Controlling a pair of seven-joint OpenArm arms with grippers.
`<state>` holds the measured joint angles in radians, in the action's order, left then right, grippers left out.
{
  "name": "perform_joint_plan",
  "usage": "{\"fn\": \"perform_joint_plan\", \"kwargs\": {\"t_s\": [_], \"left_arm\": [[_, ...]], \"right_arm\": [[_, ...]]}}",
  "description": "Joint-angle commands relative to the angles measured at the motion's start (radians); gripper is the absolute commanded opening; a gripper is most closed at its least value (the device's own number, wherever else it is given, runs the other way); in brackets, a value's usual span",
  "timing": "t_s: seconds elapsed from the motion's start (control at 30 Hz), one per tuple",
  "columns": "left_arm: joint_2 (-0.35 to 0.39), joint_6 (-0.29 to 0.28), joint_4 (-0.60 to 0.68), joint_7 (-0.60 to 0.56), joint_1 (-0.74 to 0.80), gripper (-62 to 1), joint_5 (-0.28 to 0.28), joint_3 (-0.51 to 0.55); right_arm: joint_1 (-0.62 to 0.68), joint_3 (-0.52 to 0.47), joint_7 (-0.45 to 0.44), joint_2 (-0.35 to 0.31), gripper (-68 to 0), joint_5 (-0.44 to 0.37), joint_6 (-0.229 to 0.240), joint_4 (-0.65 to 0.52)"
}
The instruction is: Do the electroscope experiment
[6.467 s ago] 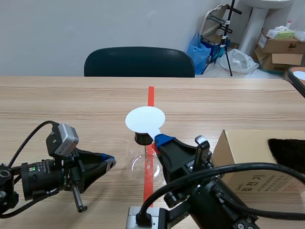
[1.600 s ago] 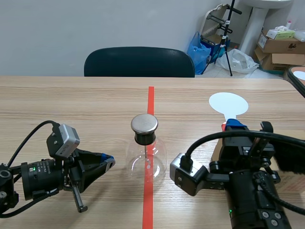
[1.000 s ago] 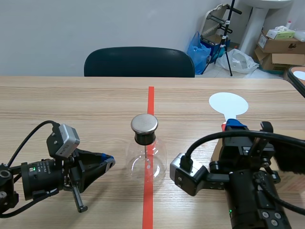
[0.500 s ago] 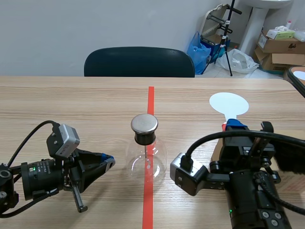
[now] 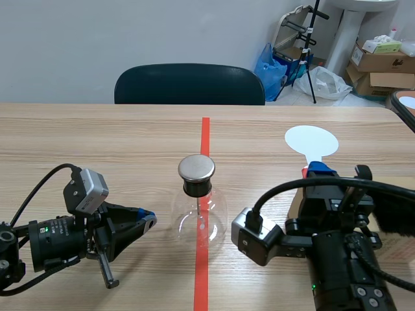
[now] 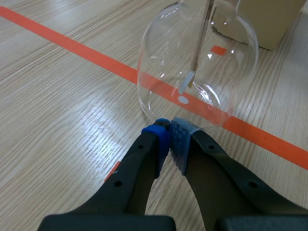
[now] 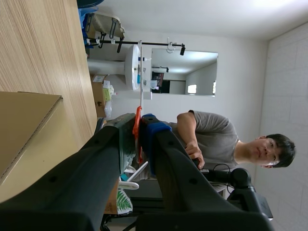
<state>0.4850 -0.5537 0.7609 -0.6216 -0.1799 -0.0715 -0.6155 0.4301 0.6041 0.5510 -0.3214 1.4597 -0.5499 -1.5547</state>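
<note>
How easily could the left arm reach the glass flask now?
Probably yes, easily. The left gripper sits right before the glass flask, with only bare table between them; the right gripper holds the white disc far aside. The left gripper is shut, so gripping needs opening first.

This looks like a work room or lab. A long wooden tabletop has a red tape line on it. A dark chair stands behind it by a plain grey wall. Cardboard boxes, a blue bag and a black stand fill the corner.
</note>
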Motion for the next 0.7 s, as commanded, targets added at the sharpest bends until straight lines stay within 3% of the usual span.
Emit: {"fn": "perform_joint_plan", "kwargs": {"t_s": [0.0,0.27,0.53,0.67], "left_arm": [[-0.002,-0.006,0.019,-0.014,-0.003,-57.9,-0.010,0.007],[-0.002,-0.006,0.019,-0.014,-0.003,-58.0,-0.010,0.007],[-0.003,-0.006,0.019,-0.014,-0.003,-58.0,-0.010,0.007],[-0.002,-0.006,0.019,-0.015,-0.003,-58.0,-0.010,0.010]], "right_arm": [[-0.011,-0.008,0.000,0.000,-66.5,0.001,-0.011,-0.015],[0.009,-0.029,-0.030,0.000,-66.5,0.001,-0.037,-0.035],[0.193,-0.268,-0.262,0.051,-66.5,-0.022,-0.042,-0.165],[0.282,-0.401,-0.422,0.097,-66.5,-0.051,-0.116,-0.188]]}}
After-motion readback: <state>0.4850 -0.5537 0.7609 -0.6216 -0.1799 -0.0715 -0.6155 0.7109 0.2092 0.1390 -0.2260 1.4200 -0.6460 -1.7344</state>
